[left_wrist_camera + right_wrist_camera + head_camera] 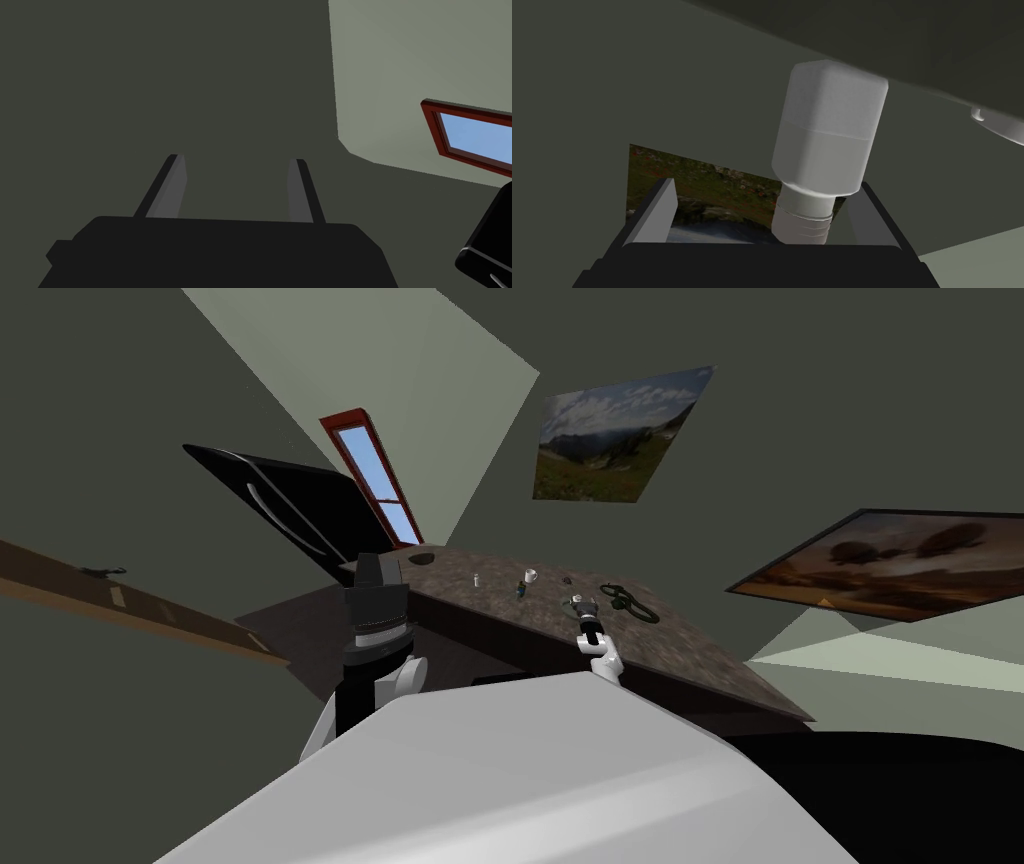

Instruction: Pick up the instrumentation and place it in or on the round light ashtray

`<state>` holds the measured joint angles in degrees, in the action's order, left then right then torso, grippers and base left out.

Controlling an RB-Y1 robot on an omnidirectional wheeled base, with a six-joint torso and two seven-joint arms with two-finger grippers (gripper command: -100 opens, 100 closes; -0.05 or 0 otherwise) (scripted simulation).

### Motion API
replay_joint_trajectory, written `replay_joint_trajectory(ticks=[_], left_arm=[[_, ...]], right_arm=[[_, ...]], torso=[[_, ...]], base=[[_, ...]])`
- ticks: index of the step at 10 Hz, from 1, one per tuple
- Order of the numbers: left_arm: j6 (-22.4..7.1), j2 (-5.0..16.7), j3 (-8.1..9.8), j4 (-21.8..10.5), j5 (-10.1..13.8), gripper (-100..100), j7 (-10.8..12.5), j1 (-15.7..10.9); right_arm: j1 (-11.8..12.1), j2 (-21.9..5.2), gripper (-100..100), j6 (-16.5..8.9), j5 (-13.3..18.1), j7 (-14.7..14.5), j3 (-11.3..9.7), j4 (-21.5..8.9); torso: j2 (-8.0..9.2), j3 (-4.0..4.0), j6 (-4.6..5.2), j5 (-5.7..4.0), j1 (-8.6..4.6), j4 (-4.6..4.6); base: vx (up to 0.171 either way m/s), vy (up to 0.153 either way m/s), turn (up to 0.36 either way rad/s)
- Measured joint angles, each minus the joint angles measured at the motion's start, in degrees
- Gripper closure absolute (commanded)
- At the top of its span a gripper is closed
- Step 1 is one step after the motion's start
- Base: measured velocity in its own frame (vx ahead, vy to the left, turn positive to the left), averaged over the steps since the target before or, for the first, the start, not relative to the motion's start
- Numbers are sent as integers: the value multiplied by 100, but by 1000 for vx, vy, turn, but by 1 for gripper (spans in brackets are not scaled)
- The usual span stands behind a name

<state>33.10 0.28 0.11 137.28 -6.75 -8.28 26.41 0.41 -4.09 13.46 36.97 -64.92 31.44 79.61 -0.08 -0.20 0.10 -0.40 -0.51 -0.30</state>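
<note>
A speckled brown table (680,653) stands ahead of me. My right gripper (578,604) is low over it, near the middle. In the right wrist view a white and grey bottle-shaped piece (827,135), the instrumentation, stands between the open fingers of this gripper (764,182). Its narrow neck sits close to one finger (862,210), and a wide gap separates it from the other (662,205). A small round white object (530,576) lies farther back on the table. My left arm (375,623) is raised beside the table's end, and its gripper (236,159) is open and holds nothing.
On the table lie a dark coiled cable (628,601) beside the right gripper, a green and white item (521,587), a tiny white piece (476,580) and a dark round dish (422,558) at the far end. A black cabinet (290,503) stands behind the left arm.
</note>
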Motion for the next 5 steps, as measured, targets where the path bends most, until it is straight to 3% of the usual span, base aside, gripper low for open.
replay_joint_trajectory(ticks=[1, 5], left_arm=[[0, 0, 0, 0, 0, 0, 0, 0], [-1, 0, 0, -1, 0, 0, 0, -2]], right_arm=[[0, 0, -100, 0, 0, 0, 0, 0], [-525, 43, -100, -449, 239, -105, 310, 2]], torso=[[2, 1, 0, 0, -1, 1], [50, 29, -2, -5, -23, 12]], base=[[-99, -28, 288], [-134, -55, 184]])
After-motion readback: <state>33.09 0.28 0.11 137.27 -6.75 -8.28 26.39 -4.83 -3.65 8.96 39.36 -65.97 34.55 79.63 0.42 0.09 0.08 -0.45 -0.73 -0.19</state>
